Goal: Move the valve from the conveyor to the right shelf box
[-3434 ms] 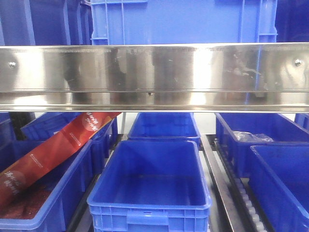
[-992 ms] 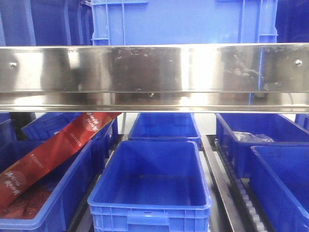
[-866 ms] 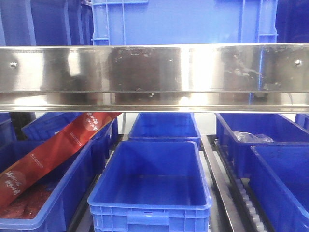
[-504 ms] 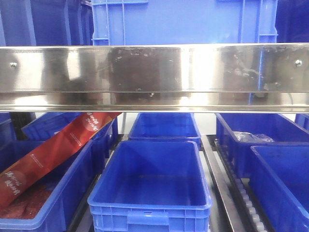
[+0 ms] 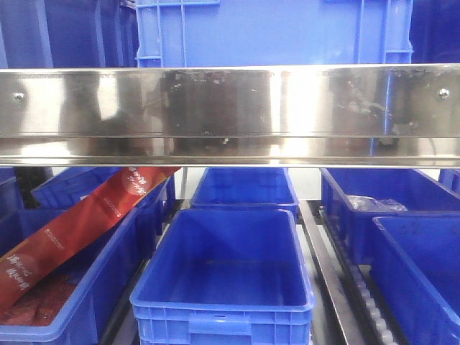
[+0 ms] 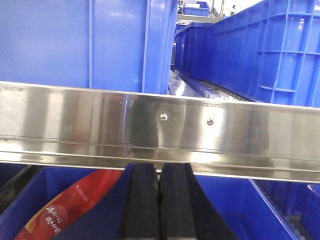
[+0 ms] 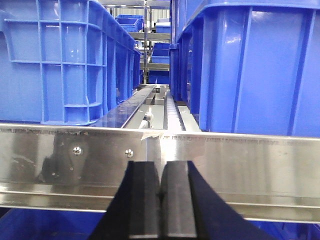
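The conveyor and the valve are out of view in every view. I face a shelf rack with a shiny steel rail [image 5: 230, 115] across the front. My left gripper [image 6: 159, 167] is shut and empty, its black fingers [image 6: 142, 200] pressed together just before the rail [image 6: 160, 130]. My right gripper [image 7: 160, 165] is also shut and empty, in front of the rail [image 7: 240, 165]. Below the rail, an empty blue box [image 5: 226, 266] sits in the middle and another blue box [image 5: 424, 273] sits at the right. Neither gripper shows in the front view.
A long red packet [image 5: 79, 223] leans in the left blue box [image 5: 108, 280]; it also shows in the left wrist view [image 6: 65, 215]. Large blue crates [image 5: 273, 32] stand on the upper shelf. A box at back right [image 5: 381, 201] holds a clear bag. A roller track [image 5: 377, 309] runs between the boxes.
Nothing has moved apart from slight shifts in the reflections on the steel rail.
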{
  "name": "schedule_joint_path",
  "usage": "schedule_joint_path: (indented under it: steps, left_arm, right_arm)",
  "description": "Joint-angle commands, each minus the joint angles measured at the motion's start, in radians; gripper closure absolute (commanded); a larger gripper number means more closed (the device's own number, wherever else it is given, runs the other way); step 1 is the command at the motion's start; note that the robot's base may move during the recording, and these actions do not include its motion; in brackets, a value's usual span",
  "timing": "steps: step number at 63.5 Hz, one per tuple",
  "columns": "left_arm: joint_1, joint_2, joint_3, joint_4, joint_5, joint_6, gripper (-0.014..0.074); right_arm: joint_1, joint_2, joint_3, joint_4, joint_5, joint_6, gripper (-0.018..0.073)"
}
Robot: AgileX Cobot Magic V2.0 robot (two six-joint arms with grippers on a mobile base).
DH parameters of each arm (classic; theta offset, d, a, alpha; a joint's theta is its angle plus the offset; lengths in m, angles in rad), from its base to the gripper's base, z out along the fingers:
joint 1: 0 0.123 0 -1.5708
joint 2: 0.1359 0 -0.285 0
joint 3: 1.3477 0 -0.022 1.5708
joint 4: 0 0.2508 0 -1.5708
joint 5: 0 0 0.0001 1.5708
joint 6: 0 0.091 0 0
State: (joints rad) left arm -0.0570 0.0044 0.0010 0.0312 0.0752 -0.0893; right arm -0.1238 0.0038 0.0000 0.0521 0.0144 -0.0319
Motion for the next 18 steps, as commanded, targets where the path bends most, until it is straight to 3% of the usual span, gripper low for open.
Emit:
schedule_joint_path:
  steps: [1,18]
  left_arm:
    - [0.004,-0.004,-0.001,0.001,-0.012,-0.005,0.0707]
    - [0.004,-0.004,-0.001,0.001,-0.012,-0.005,0.0707]
  right_arm:
    - [-0.003,-0.004,0.000,-0.008,-0.022,-0.004,0.0728]
    - [-0.003,-0.004,0.000,-0.008,-0.022,-0.004,0.0728]
